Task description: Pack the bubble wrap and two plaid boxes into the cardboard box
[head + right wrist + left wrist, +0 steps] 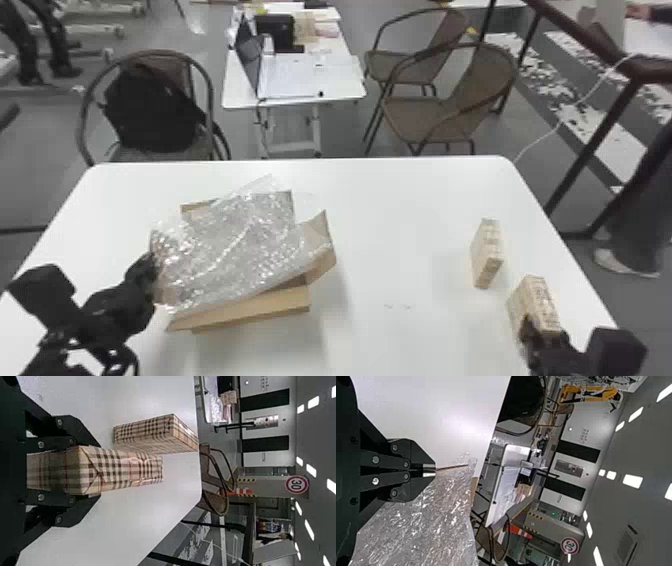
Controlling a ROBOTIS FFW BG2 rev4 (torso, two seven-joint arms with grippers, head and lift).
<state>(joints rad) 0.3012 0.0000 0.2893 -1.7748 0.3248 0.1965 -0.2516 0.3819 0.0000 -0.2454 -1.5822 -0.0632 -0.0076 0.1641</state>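
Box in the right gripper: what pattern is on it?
Tan plaid with dark bands and thin reddish lines; the box shows best in the right wrist view.

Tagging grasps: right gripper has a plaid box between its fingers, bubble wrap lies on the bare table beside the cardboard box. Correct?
Wrap placement is wrong: the head view shows the bubble wrap draped over the cardboard box. The right gripper does have a plaid box between its fingers.

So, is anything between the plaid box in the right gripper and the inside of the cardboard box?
Yes: the bubble wrap lies across the cardboard box, covering much of its top. Nothing visible blocks the held plaid box's way across the table.
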